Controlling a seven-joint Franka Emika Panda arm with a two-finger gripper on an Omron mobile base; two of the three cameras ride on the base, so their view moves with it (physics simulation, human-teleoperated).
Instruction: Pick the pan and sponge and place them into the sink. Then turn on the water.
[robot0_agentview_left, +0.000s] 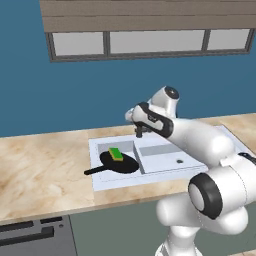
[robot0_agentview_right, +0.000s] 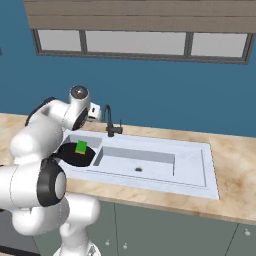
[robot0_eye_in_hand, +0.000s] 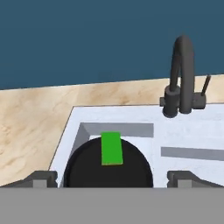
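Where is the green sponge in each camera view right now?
Left base view: sponge left of centre, lying on the black pan in the left basin.
Right base view: sponge at left, beside the arm.
Hand view: sponge low centre.
Shared landmark: the black faucet.

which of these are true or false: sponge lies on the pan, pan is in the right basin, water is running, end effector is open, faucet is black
1. The sponge lies on the pan. True.
2. The pan is in the right basin. False: it sits in the left basin of the sink, handle out over the rim.
3. Water is running. False: no stream falls from the faucet.
4. The end effector is open and holds nothing. True.
5. The faucet is black. True.
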